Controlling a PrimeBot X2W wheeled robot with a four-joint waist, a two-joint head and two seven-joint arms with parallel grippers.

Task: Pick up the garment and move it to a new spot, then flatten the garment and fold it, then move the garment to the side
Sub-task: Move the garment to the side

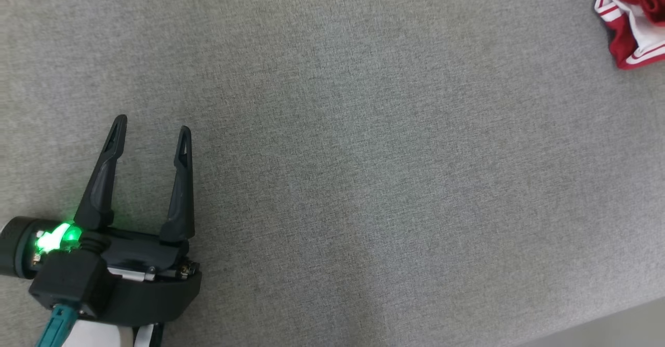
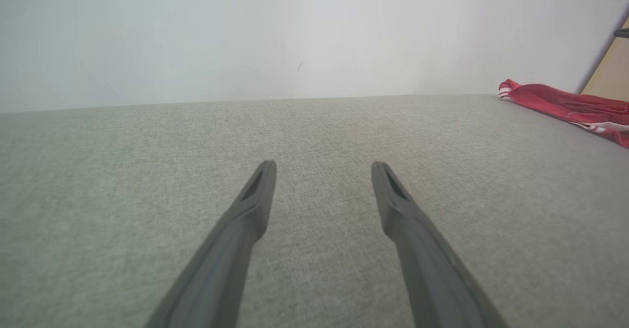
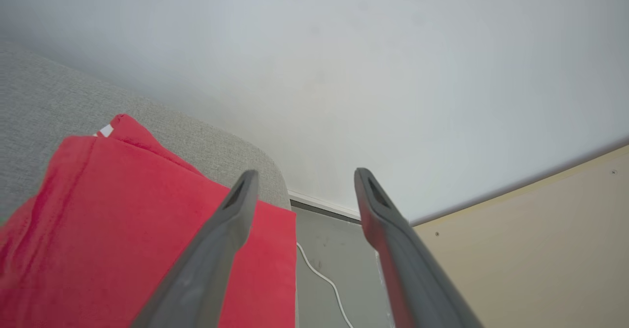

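There is one garment (image 1: 634, 19), red with white stripes, and it lies bunched at the far right corner of one grey cloth-covered surface (image 1: 363, 155); part of it runs out of the head view at the top right. There are two grippers, each with two long dark fingers. The left gripper (image 1: 152, 124) hovers at the near left of the surface, well apart from the garment, with its jaws spread wide and only bare grey cloth between them. In the left wrist view the garment is one low red heap far to the right, lying flat on the surface in front of one pale wall (image 2: 245, 33). The right gripper (image 3: 305, 173) is at the garment, at the right edge of the surface, and its jaws also stand apart with no cloth between them. One of its fingers crosses in front of the red cloth, but I cannot tell if it touches it. Beyond the edge of the surface I see the floor (image 3: 319, 239), one thin white cable (image 3: 322, 276) on it, and one beige panel (image 3: 540, 244) to the right
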